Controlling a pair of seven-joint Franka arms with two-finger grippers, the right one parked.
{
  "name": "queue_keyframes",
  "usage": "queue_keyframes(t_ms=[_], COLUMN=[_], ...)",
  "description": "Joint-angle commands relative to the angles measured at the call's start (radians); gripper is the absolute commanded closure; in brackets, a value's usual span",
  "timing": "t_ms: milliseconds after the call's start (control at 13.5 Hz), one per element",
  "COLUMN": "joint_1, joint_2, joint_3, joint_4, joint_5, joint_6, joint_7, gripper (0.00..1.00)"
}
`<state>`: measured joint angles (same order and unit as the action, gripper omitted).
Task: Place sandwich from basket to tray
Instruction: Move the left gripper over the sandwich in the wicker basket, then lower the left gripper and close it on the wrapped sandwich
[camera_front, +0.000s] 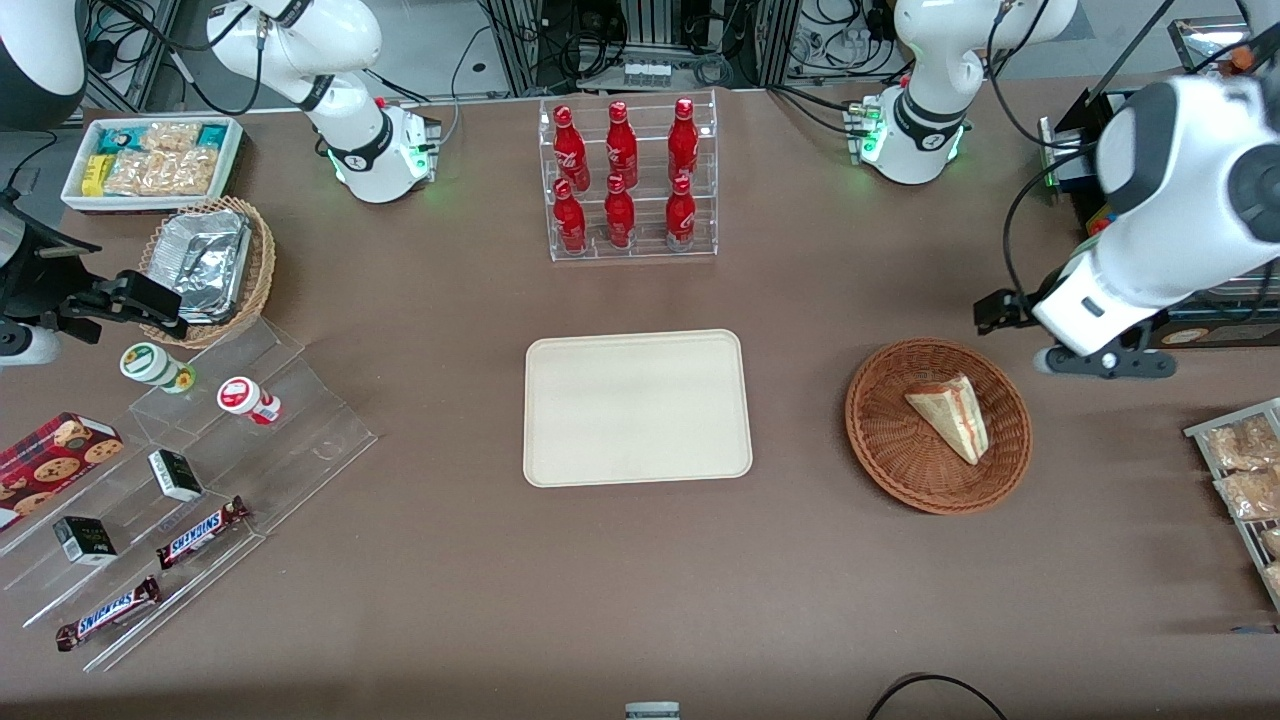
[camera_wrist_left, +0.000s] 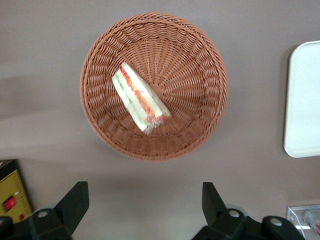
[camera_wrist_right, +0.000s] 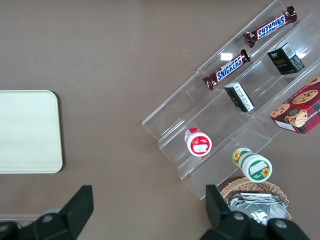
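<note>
The left arm's gripper (camera_wrist_left: 145, 205) hangs in the air above bare brown table (camera_front: 640, 600), just beside the basket (camera_front: 880, 440) and slightly farther from the front camera than it. Its two dark fingers (camera_wrist_left: 75, 202) are spread wide, with nothing between them and nothing touched. In the front view the working arm's bulky white forearm (camera_front: 1150, 260) slopes down over the working arm's end of the table toward the basket, its wrist low and turned so that the wrist camera looks straight down.

The sandwich (camera_front: 952, 414) lies in the round reddish-brown wicker basket, a pale bread wedge resting on its side; the wrist view shows its red, green and yellow filling edge (camera_wrist_left: 139, 96) under clear wrap. The cream tray (camera_front: 560, 440) sits at the middle of the table, well apart from the basket, toward the parked arm's end.

Farther from the front camera than the tray stands a clear tiered rack (camera_front: 632, 245) of six red bottles (camera_front: 620, 145); their white script is too small to read. Toward the parked arm's end, a stepped clear display (camera_front: 300, 440) carries two Snickers bars (camera_front: 200, 533), small dark boxes (camera_front: 175, 474), two round tubs (camera_front: 240, 397) and a red cookie box (camera_front: 55, 450). Beside it are a tan wicker basket of foil containers (camera_front: 205, 262) and a white bin of snack packets (camera_front: 150, 160).
</note>
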<state>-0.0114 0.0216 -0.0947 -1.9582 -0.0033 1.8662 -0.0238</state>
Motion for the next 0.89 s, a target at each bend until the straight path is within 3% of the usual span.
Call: queue_keyframes(t_ms=[0,519,815], joint_1=[-0.001,0.001,0.025], joint_2=[-0.006,0.067,0.078], joint_3=[0.007,0.012,0.010], joint_4=[-0.128,-0.211,-0.232], joint_5=[-0.004,-0.006,-0.006], joint_6=[0.160,0.352,0.405], joint_7=[0.015,-0.008,-0.275], gripper=[0.00,0.00,0.00])
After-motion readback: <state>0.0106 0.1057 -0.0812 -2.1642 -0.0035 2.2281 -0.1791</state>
